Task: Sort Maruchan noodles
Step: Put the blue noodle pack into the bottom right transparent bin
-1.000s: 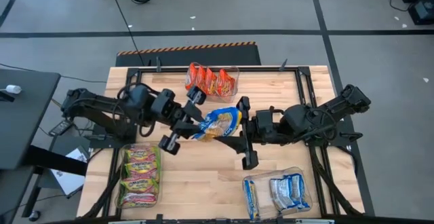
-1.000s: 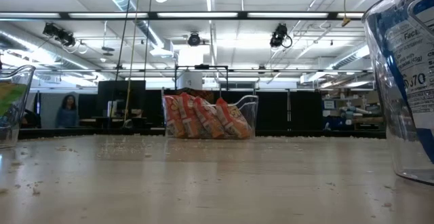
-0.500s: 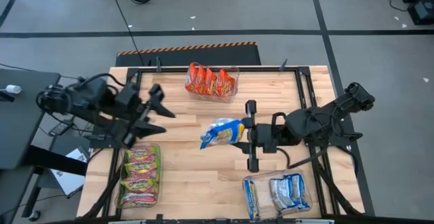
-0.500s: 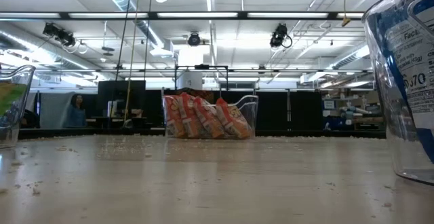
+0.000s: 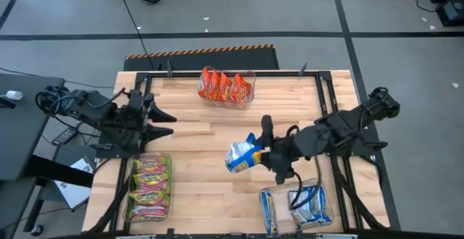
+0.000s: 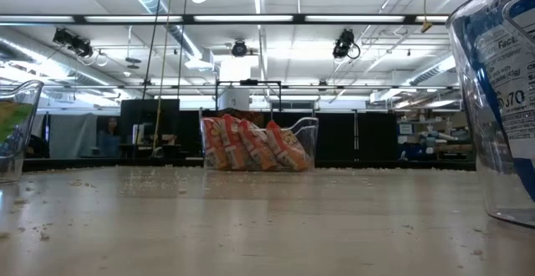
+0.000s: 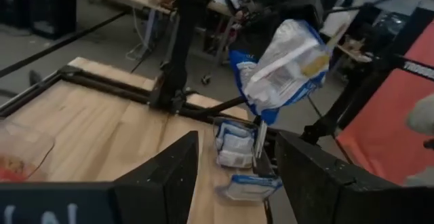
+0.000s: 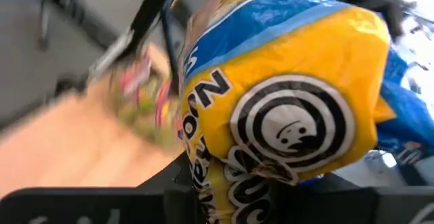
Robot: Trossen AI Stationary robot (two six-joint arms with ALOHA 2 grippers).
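A blue-white-yellow Maruchan noodle packet (image 5: pixel 241 154) hangs in the air over the middle of the table, with my right gripper (image 5: pixel 256 152) shut on it. In the left wrist view the packet (image 7: pixel 285 61) floats above the bin of blue packets (image 7: pixel 237 142). My left gripper (image 5: pixel 168 124) stands open at the table's left side, well away from the packet, with nothing between its fingers. The grippers do not show in the low view. My right gripper pinches the packet between its two fingers at the end toward the table's right (image 5: pixel 251 155). The fingers come roughly level from the table's right. The packet is lifted clear of the table, tilted and crumpled; its yellow face (image 8: pixel 291 122) fills the right wrist view, hiding the place of contact.
Three clear bins stand on the table: red-orange packets (image 5: pixel 227 87) at the far middle, green-pink-yellow packets (image 5: pixel 150 187) at the near left, blue-white packets (image 5: pixel 297 204) at the near right. Bare wood (image 5: pixel 203 188) lies between the near bins.
My left gripper has opened, let go of the packet and drawn back toward the table's left edge. My right gripper has shut on the packet, carried it toward the near edge and the blue bin, and turned a good way; the packet has tipped.
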